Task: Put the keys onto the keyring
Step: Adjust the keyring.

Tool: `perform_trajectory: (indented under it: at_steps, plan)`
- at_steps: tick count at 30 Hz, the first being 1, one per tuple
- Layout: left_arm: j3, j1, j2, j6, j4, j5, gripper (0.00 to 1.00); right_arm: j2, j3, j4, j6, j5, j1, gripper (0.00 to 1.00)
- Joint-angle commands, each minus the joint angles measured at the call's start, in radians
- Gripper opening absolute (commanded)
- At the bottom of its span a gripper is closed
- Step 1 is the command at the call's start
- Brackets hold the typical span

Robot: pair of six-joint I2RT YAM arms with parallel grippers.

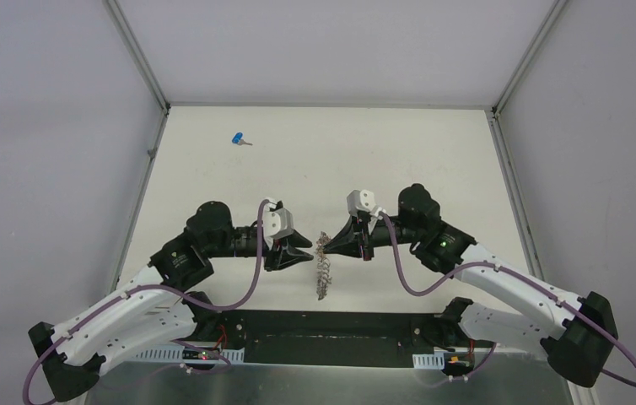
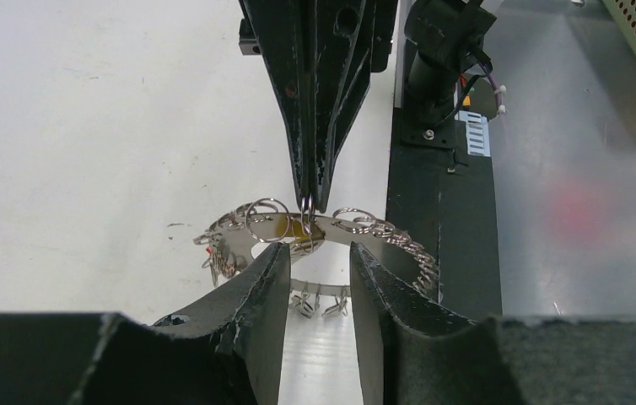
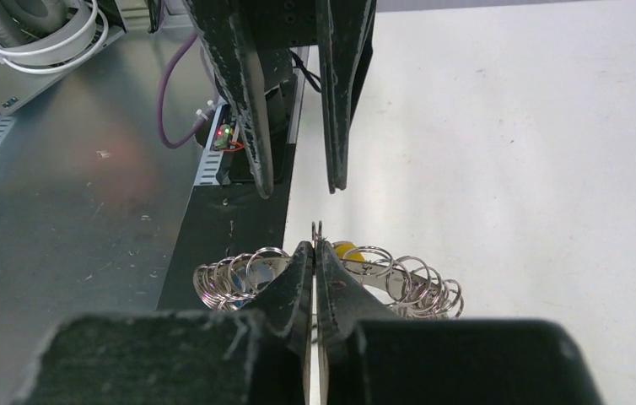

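White desk (image 1: 382,160), near edge: keyring (image 1: 324,266) | right fingers (image 3: 295,278) clamped on small ring (image 3: 317,229) | left fingers (image 2: 257,291) apart just short of keyring | keyring to be steadied first.

keyring (image 1: 324,268) blocks the gap between left fingers (image 1: 298,256) and right fingers (image 1: 338,245) — table (image 1: 399,160) around blue key (image 1: 238,138) lies open.
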Motion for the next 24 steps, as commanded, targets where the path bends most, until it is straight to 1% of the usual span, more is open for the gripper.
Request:
perform_trajectory:
  at_steps: [1,3,9,12,14,19,22,24]
  plan:
    - [-0.028,0.006,-0.017,0.047,0.066,0.036,0.33,-0.065,-0.018,0.188,0.075,-0.002,0.002,0.00]
    - [-0.041,0.006,-0.014,0.036,0.102,0.047,0.33,-0.076,-0.034,0.230,0.103,0.001,0.002,0.00]
    - [-0.090,0.005,0.005,-0.049,0.283,0.059,0.33,-0.089,-0.067,0.348,0.183,0.004,0.001,0.00]
    - [-0.104,0.004,0.015,-0.065,0.334,0.062,0.33,-0.088,-0.068,0.361,0.193,0.006,0.002,0.00]
    - [-0.106,0.005,0.018,-0.087,0.348,0.067,0.31,-0.090,-0.068,0.361,0.193,0.007,0.002,0.00]
    - [-0.114,0.004,0.022,-0.116,0.373,0.058,0.24,-0.087,-0.070,0.362,0.193,0.007,0.002,0.00]
    - [-0.123,0.004,0.019,-0.125,0.389,0.049,0.16,-0.081,-0.072,0.362,0.194,0.003,0.002,0.00]
    - [-0.125,0.004,0.019,-0.125,0.390,0.049,0.06,-0.079,-0.072,0.363,0.196,0.000,0.002,0.00]
